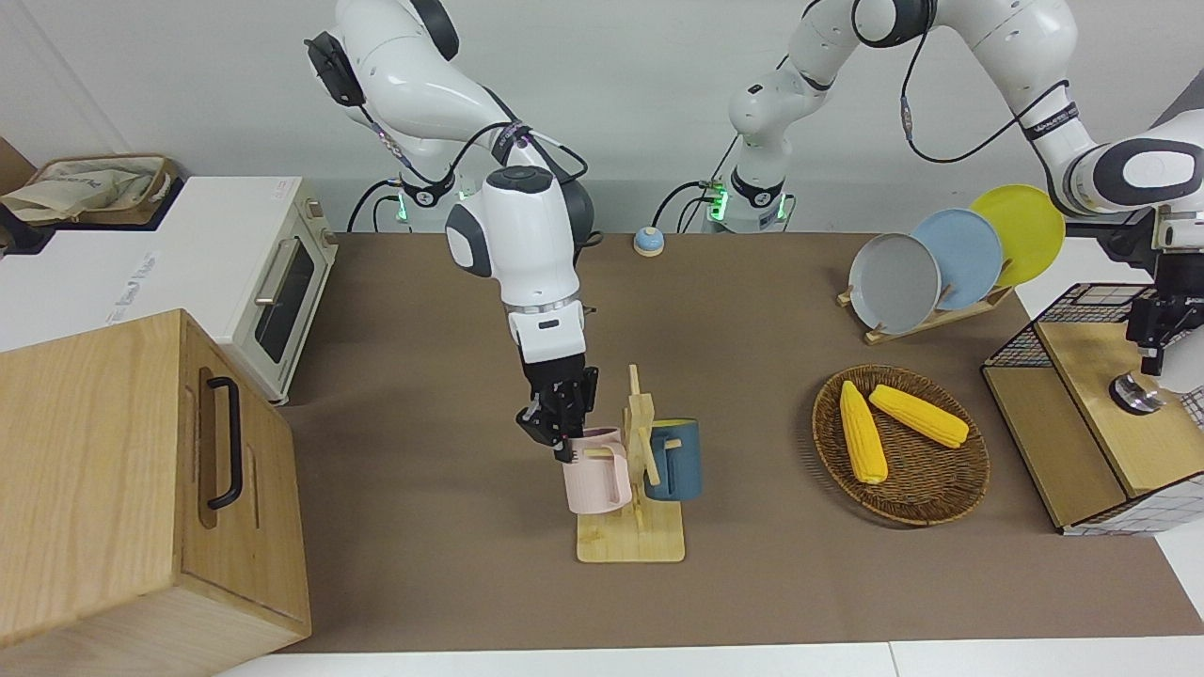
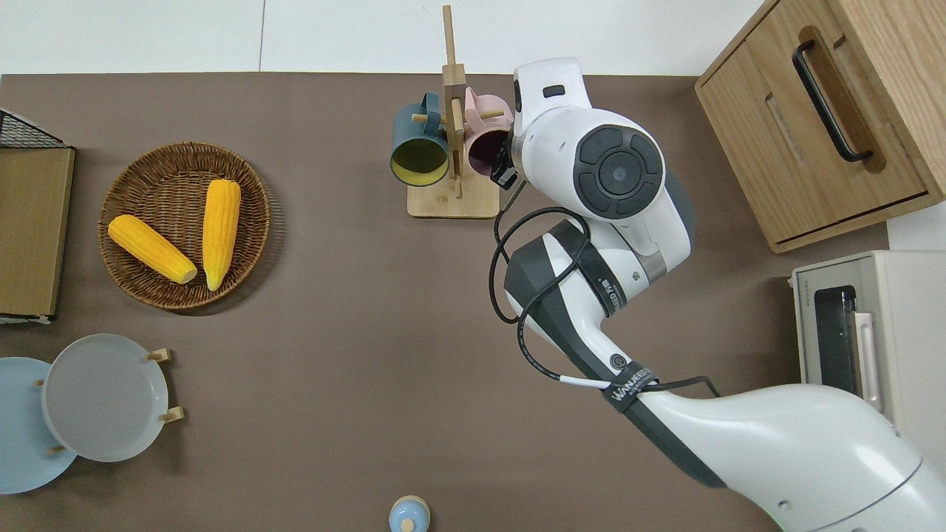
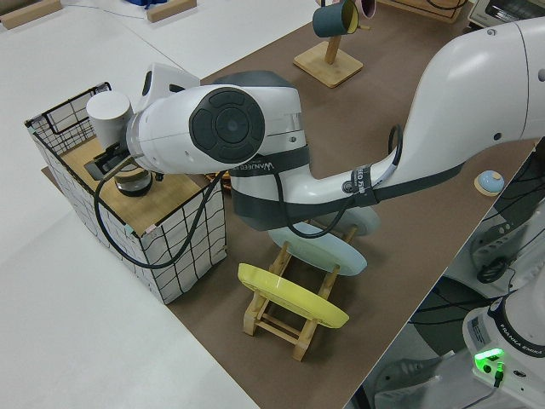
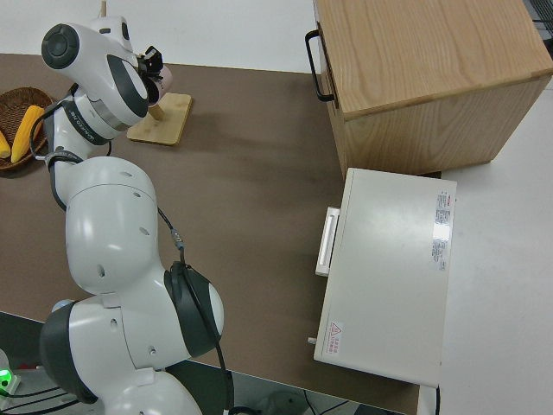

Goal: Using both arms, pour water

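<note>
My right gripper (image 1: 562, 437) is down at the rim of a pink mug (image 1: 594, 480) that hangs on a wooden mug rack (image 1: 630, 541). The overhead view shows this gripper (image 2: 505, 164) against the side of the pink mug (image 2: 484, 144) toward the right arm's end of the table. A dark blue mug (image 1: 677, 461) hangs on the rack's opposite side. My left gripper (image 1: 1149, 350) hangs over a wood-topped wire crate (image 1: 1082, 310), just above a round metal piece (image 1: 1136, 395) on it. No water shows in any view.
A wicker basket (image 1: 903, 515) holds two corn cobs. A plate rack (image 1: 926, 320) carries grey, blue and yellow plates. A wooden cabinet (image 1: 113, 470) and a toaster oven (image 1: 273, 282) stand at the right arm's end. A small blue bell (image 1: 647, 242) sits near the arm bases.
</note>
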Motion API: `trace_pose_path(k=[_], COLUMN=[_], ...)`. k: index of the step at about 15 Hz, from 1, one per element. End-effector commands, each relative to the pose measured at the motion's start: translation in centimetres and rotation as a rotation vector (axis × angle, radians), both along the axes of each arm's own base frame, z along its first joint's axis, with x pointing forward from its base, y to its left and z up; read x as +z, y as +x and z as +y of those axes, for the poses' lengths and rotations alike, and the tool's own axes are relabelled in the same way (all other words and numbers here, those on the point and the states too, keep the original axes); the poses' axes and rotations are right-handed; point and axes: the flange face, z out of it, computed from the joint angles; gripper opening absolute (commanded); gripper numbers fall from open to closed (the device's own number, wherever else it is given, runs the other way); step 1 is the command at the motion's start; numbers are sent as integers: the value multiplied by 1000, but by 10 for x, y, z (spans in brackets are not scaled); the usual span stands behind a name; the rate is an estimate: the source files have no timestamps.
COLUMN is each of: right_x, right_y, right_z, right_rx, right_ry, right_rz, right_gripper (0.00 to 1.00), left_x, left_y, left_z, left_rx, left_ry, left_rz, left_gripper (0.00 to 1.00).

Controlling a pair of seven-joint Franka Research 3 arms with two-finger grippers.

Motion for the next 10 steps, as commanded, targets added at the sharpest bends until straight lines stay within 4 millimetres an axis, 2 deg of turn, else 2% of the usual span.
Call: trace_pose_path(k=[1, 2, 3, 4, 5, 10], right_x=[-1, -1, -1, -1, -1, -2], right_y=[5, 5, 5, 5, 5, 4], right_z=[3, 2, 2, 2, 2, 3], right_rx=[-19, -23, -24, -28, -35, -44], right_ry=[13, 15, 16, 17, 21, 27], right_rz=[-14, -13, -12, -11, -10, -7], right_gripper=[220, 207, 194, 184, 157, 98], left_x=[2, 2, 2, 2, 2, 2], left_y=[3, 3, 3, 3, 2, 2], left_z=[0, 0, 1, 0, 2, 2], left_rx=[1, 1, 1, -2, 1, 1], left_ry=[16, 16, 19, 21, 19, 19], left_rz=[-22, -22, -20, -19, -18, -17], left_gripper=[482, 338, 278, 112, 1, 0])
